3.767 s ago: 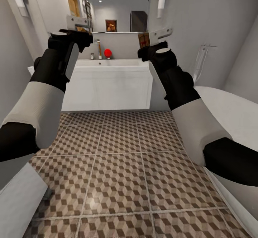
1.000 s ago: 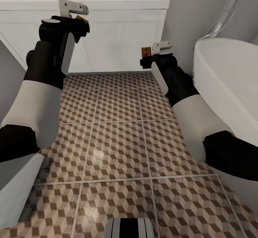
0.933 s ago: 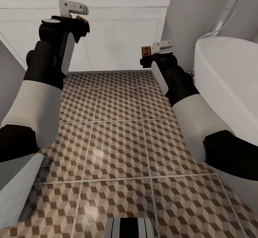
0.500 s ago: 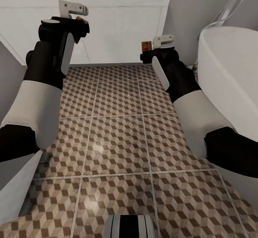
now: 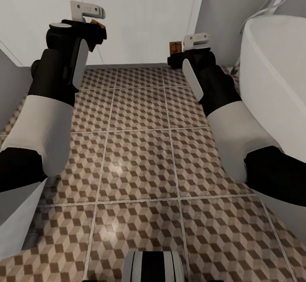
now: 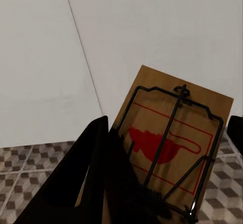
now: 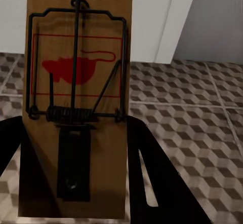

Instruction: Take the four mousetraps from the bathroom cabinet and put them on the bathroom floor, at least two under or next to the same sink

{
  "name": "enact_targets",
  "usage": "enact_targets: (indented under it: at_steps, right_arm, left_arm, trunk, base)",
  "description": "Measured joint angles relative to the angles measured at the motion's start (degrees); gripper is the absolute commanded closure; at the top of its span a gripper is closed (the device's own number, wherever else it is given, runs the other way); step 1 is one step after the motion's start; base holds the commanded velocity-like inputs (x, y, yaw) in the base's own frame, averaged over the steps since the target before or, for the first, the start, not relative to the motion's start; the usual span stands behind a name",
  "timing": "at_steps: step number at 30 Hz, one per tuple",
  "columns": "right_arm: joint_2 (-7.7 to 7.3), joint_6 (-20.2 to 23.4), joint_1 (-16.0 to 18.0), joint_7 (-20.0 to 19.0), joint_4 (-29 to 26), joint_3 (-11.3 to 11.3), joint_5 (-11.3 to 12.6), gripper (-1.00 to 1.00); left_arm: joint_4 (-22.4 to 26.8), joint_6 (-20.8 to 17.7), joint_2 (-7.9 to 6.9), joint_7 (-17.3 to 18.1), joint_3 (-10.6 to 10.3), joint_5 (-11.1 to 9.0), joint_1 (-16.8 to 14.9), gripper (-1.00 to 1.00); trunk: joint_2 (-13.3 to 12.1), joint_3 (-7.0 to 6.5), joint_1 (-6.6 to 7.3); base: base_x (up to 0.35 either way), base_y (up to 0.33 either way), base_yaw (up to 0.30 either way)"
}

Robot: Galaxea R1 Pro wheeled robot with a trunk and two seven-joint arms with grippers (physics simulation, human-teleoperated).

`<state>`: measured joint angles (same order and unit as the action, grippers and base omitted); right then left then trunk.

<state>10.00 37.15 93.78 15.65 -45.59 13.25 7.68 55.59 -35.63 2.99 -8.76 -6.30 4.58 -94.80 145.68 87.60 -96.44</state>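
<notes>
Left gripper (image 5: 97,21) clamped on a mousetrap (image 6: 172,143), held high before the white unit (image 5: 140,22). Open tiled floor (image 5: 140,163) between the arms, running to the unit's base. Right gripper (image 5: 180,48) closed on a second trap (image 7: 76,97), low, near the tub (image 5: 276,82) edge.

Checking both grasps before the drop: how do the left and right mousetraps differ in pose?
The left mousetrap sits tilted between the left gripper's fingers; the right mousetrap stands straight in the right gripper. The left one is held higher, before the white unit; the right one lower, nearer the floor. Both show a red mouse print, wire up.
</notes>
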Motion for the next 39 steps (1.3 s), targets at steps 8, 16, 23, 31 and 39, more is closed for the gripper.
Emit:
enact_targets:
  at_steps: [8,16,23,31,39]
  right_arm:
    - [0.00,0.00,0.27,-0.01,0.06,-0.53,0.02,1.00]
    - [0.00,0.00,0.31,-0.01,0.16,-0.65,0.02,1.00]
    - [0.00,-0.02,0.31,-0.02,0.68,-0.69,0.03,1.00]
    - [0.00,-0.21,0.36,-0.02,2.46,-0.70,0.03,1.00]
    - [0.00,-0.18,0.40,-0.02,2.92,-0.70,-0.21,1.00]
  left_arm:
    - [0.01,0.05,0.00,-0.26,0.04,0.00,0.00,1.00]
    - [0.00,0.16,-0.02,0.04,0.04,-0.06,0.00,1.00]
    - [0.03,0.45,-0.05,0.13,-0.02,-0.21,0.00,1.00]
    - [0.01,1.15,-0.08,0.14,-0.08,-0.49,0.01,1.00]
    - [-0.01,1.71,0.05,0.24,-0.09,-0.68,0.25,1.00]
  trunk:
    - [0.11,1.77,-0.21]
    - [0.22,3.55,-0.41]
    - [0.31,5.10,-0.59]
    - [0.42,6.87,-0.80]
    - [0.51,8.21,-0.93]
  base:
    - [0.000,0.000,0.000]
    - [0.000,0.000,0.000]
    - [0.000,0.000,0.000]
    - [0.000,0.000,0.000]
    - [0.000,0.000,0.000]
